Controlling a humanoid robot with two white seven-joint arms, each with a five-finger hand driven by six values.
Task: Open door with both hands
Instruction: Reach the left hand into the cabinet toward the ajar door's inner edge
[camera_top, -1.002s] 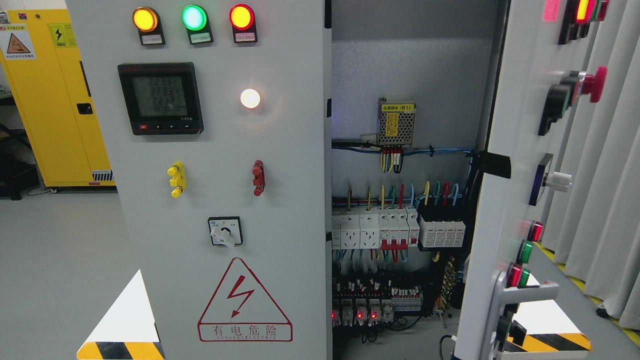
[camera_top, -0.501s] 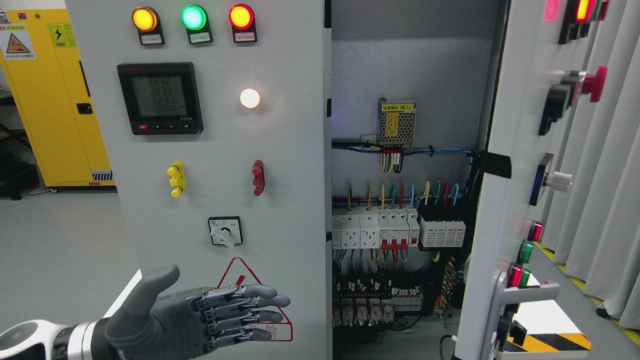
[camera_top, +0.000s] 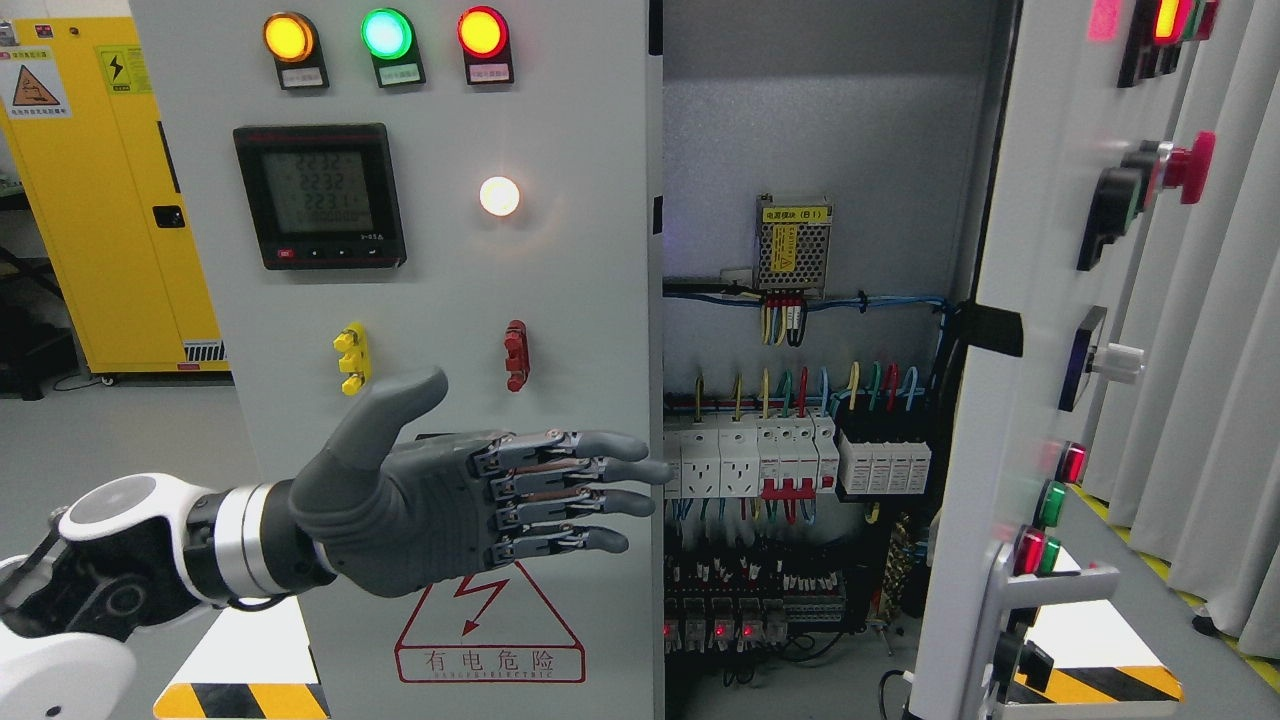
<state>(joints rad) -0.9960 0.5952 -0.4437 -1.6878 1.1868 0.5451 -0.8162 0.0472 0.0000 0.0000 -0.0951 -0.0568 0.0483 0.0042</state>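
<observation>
A: State the surroundings.
B: Grey electrical cabinet; left door (camera_top: 420, 300) closed, right door (camera_top: 1010, 400) swung open at the cabinet's right edge, exposing wiring. A yellow cabinet (camera_top: 110, 190) stands behind, grey curtains (camera_top: 1220, 330) at right.

A: Hand status?
B: Left hand (camera_top: 440, 500) extended flat, fingers (camera_top: 590, 470) straight and together, thumb raised, holding nothing; fingertips reach the left door's right edge. Contact cannot be determined.

A: Indicator count?
B: Three lamps (camera_top: 386, 34) along the left door's top edge, one white lamp (camera_top: 499, 196) below.

One head camera faces the cabinet door (camera_top: 420, 300) squarely from close range; no second view.
</observation>
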